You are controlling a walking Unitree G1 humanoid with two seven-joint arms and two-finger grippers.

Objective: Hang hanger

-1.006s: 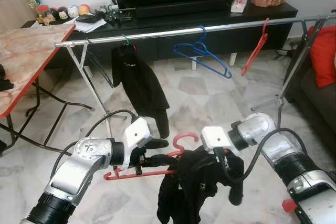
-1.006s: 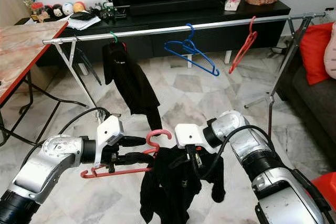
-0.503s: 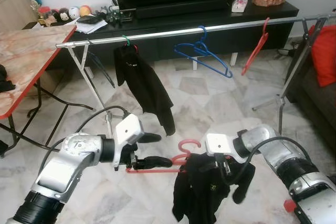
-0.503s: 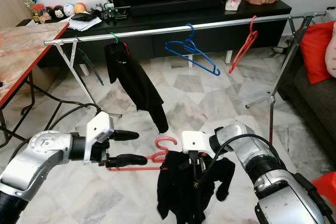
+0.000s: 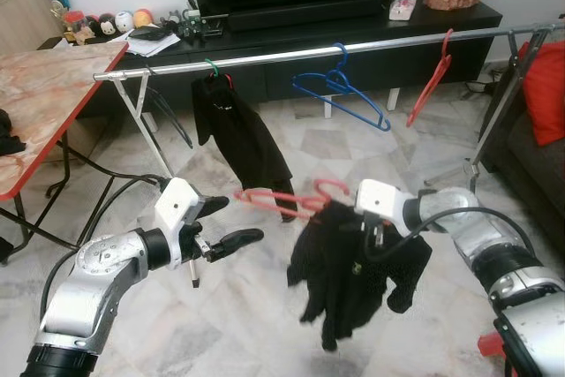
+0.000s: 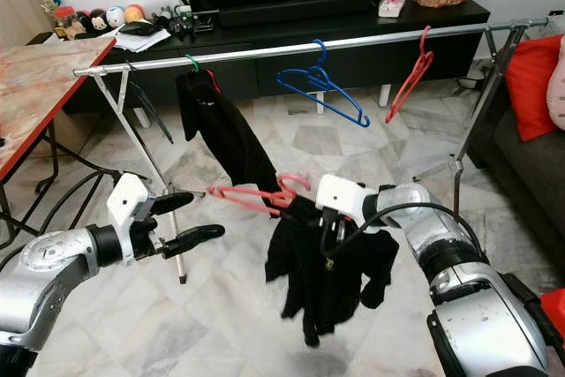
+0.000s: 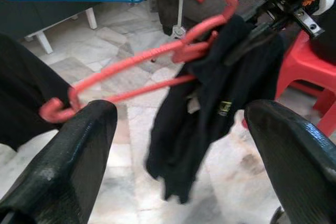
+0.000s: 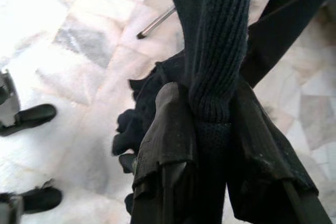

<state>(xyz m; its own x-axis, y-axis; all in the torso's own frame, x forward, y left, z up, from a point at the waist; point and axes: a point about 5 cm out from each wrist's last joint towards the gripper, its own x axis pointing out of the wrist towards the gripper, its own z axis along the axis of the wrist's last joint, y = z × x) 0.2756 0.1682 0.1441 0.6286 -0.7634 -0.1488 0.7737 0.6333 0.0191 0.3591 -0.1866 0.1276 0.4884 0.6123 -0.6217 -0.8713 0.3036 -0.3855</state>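
Observation:
A pink-red hanger (image 5: 278, 200) carrying a black garment (image 5: 349, 267) hangs in the air below the silver clothes rail (image 5: 291, 53). My right gripper (image 5: 375, 225) is shut on the garment at the hanger's neck; in the right wrist view both fingers (image 8: 168, 129) pinch dark knit fabric (image 8: 212, 51). My left gripper (image 5: 237, 218) is open, just left of the hanger's free end and apart from it. The left wrist view looks between its spread fingers (image 7: 73, 156) at the hanger (image 7: 142, 66).
On the rail hang a black garment on a green hook (image 5: 238, 139), a blue hanger (image 5: 340, 90) and a red hanger (image 5: 430, 81). A marble-top table (image 5: 44, 103) stands left, a TV console (image 5: 309, 28) behind, a sofa with red cushion (image 5: 543, 94) right.
My left gripper let go of the hanger and drew back to the left. My right gripper carried the hanger and garment toward the rail.

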